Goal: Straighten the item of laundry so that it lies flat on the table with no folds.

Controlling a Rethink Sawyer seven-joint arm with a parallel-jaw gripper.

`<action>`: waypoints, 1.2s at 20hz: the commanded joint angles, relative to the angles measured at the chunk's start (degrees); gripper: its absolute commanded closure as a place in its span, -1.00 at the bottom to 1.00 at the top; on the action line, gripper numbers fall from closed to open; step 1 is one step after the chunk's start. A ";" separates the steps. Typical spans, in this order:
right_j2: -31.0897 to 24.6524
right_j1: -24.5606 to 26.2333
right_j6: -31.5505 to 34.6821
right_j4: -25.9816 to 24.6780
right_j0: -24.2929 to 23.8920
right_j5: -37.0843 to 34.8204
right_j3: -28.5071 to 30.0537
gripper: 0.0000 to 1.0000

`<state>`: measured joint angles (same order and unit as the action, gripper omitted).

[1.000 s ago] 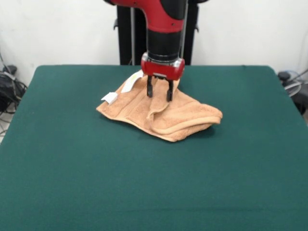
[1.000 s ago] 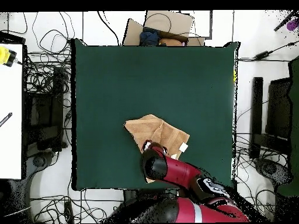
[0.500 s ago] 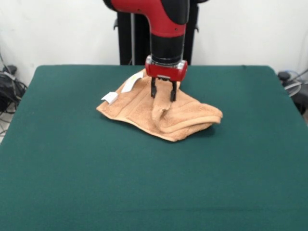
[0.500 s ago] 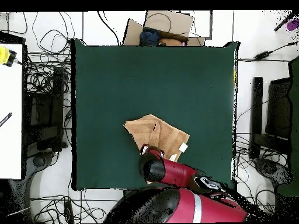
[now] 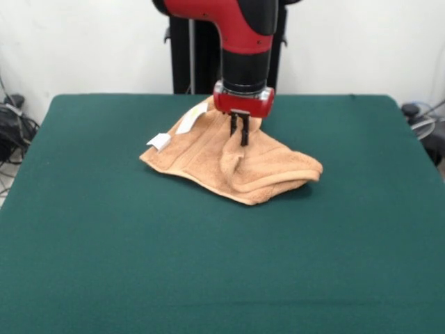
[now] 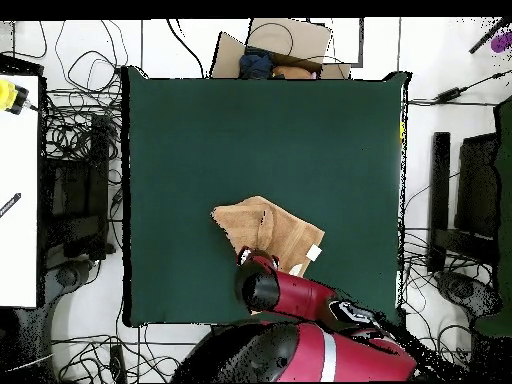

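One soft, limp towel (image 5: 233,161) lies bunched on the far half of the green table (image 5: 208,264), its thick folded edge nearest the camera; behind it, the gripper (image 5: 238,135) pinches a raised ridge of cloth, fingers drawn together; a free corner probably offers better purchase.

we see the towel (image 5: 233,164) on the table (image 5: 208,264) toward its far side, near the pedestal; the gripper (image 5: 239,133) stands on the towel's far middle, label (image 5: 158,142) to its left as the front camera sees it.
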<state>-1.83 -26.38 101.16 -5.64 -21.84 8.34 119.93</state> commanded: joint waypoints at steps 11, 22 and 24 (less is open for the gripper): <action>-0.32 -8.20 7.60 3.23 7.00 -11.75 -1.40 1.00; 1.01 -20.58 12.10 7.35 14.11 -20.57 4.55 1.00; 0.59 -19.84 12.32 6.97 14.07 -18.61 5.36 1.00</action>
<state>0.71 -43.82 101.16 -1.60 -7.83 -8.85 120.82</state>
